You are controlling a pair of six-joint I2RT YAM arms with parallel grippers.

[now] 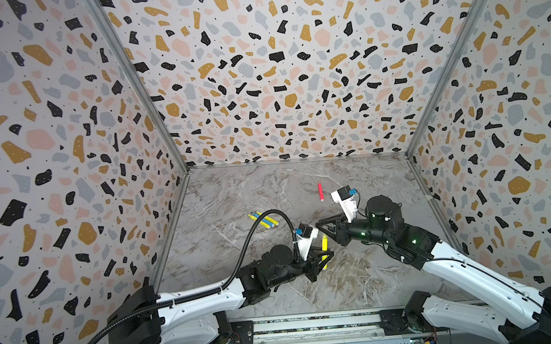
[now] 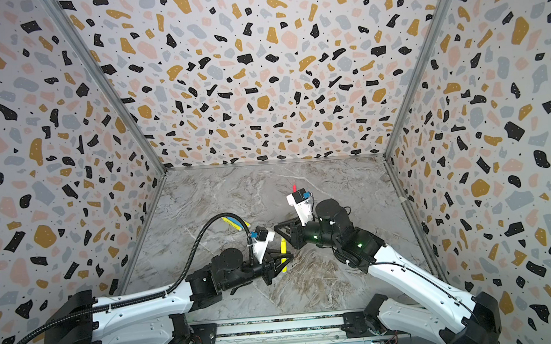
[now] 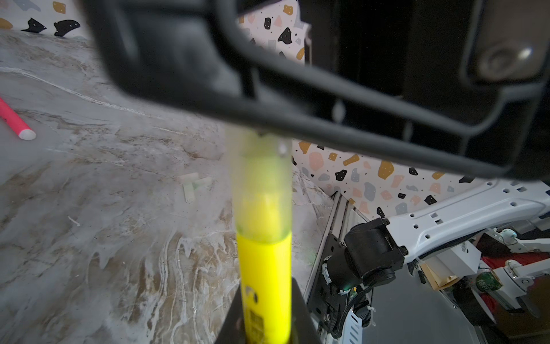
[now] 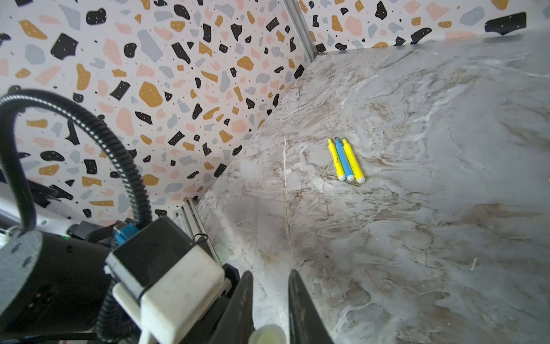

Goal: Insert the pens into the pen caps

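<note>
My left gripper (image 1: 324, 257) is shut on a yellow pen (image 3: 265, 268), which stands upright near the table's middle in both top views (image 2: 283, 245). A translucent pen cap (image 3: 260, 184) sits over its tip. My right gripper (image 1: 318, 224) reaches in from the right above the pen. Its fingers (image 3: 297, 119) cross the cap's top. In the right wrist view the cap's round pale end (image 4: 268, 335) sits between the fingers of the right gripper (image 4: 269, 286), which is closing on it. Two yellow pens and a blue one (image 4: 345, 159) lie side by side at the left (image 1: 264, 220). A pink-red pen (image 1: 320, 192) lies further back.
A few loose pale caps (image 3: 193, 183) lie on the marble table (image 1: 268, 186). Patterned walls close in the left, back and right sides. A metal rail (image 1: 311, 323) runs along the front edge. The left arm's black hose (image 1: 264, 220) arches over the three lying pens.
</note>
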